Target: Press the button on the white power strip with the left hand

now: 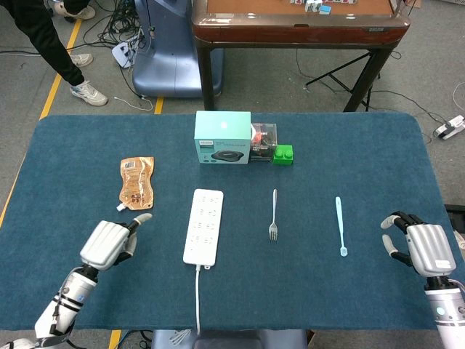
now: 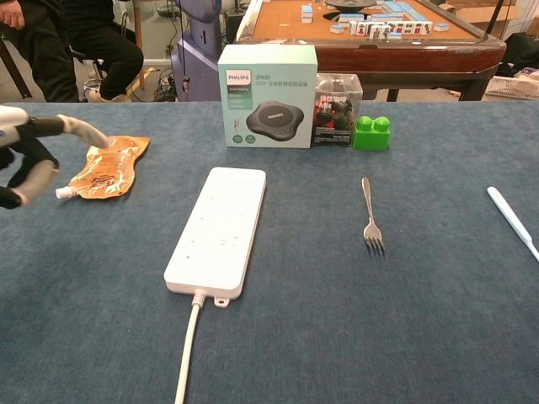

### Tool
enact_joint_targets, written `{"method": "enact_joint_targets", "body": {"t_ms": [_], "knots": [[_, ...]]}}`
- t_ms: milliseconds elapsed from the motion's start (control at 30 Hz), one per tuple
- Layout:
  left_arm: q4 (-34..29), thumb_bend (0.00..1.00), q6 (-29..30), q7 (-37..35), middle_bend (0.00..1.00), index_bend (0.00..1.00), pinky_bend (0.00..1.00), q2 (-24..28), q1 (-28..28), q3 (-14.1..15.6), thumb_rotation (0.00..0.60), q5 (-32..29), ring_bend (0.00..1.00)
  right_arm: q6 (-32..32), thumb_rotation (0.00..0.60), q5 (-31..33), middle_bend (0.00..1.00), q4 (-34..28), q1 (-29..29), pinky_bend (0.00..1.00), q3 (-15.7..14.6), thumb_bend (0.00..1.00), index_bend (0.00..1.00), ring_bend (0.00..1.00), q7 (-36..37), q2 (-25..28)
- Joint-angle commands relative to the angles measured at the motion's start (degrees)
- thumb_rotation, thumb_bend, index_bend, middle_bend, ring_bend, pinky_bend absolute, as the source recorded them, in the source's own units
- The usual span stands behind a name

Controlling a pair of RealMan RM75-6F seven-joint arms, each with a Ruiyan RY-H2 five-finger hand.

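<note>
Blue counter (image 1: 378,160): white power strip (image 1: 203,225), fork (image 1: 273,215), toothbrush (image 1: 340,226), brown pouch (image 1: 136,182), teal box (image 1: 222,137), clear case (image 1: 263,142), green block (image 1: 283,154).

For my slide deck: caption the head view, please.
Left hand hovers beside the white power strip, touching nothing; right hand open.
</note>
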Motion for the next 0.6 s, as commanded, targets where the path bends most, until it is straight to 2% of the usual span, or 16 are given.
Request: {"method": "enact_joint_targets", "body": {"t_ms": [33,133,233,333,467,600], "knots": [[-0.5,0.72,5.4,1.7,0.54,0.24,0.69,2.4,4.4,-0.2,0.600,-2.2,0.44,-0.7,0.600,0.2,0.41,-0.9,0.2,0.66,-0.2,0.37,0.46,0.42,-0.6,0.5],[-0.7,0.72,8.9,3.0,0.48,0.29,0.61,4.0,7.1,-0.4,0.600,-3.3,0.39,-1.1,0.600,0.1,0.41,-1.6,0.3,0.63,-0.4,0.37,0.46,0.42,-1.4,0.7],[-0.1,0.72,12.6,5.7,0.47,0.35,0.57,5.1,9.5,-0.3,0.600,-3.4,0.37,-0.8,0.600,-0.1,0.41,-2.1,0.2,0.60,-0.5,0.37,0.46,0.42,-2.0,0.6],[-0.1,0.72,14.7,8.4,0.46,0.39,0.56,6.3,11.5,0.0,0.600,-4.0,0.37,-0.3,0.600,-0.3,0.41,-2.4,-0.1,0.58,-0.7,0.37,0.46,0.42,-2.3,0.6],[-0.4,0.72,16.5,11.0,0.46,0.41,0.56,7.2,13.5,0.2,0.600,-4.8,0.37,0.2,0.600,-0.6,0.41,-2.7,-0.4,0.58,-0.9,0.37,0.46,0.42,-2.2,0.5],[-1.2,0.72,17.3,10.1,0.46,0.42,0.56,7.4,15.2,0.2,0.600,-5.1,0.37,1.1,0.600,-1.5,0.41,-3.3,-0.9,0.58,-1.3,0.37,0.46,0.42,-2.5,0.7]]}}
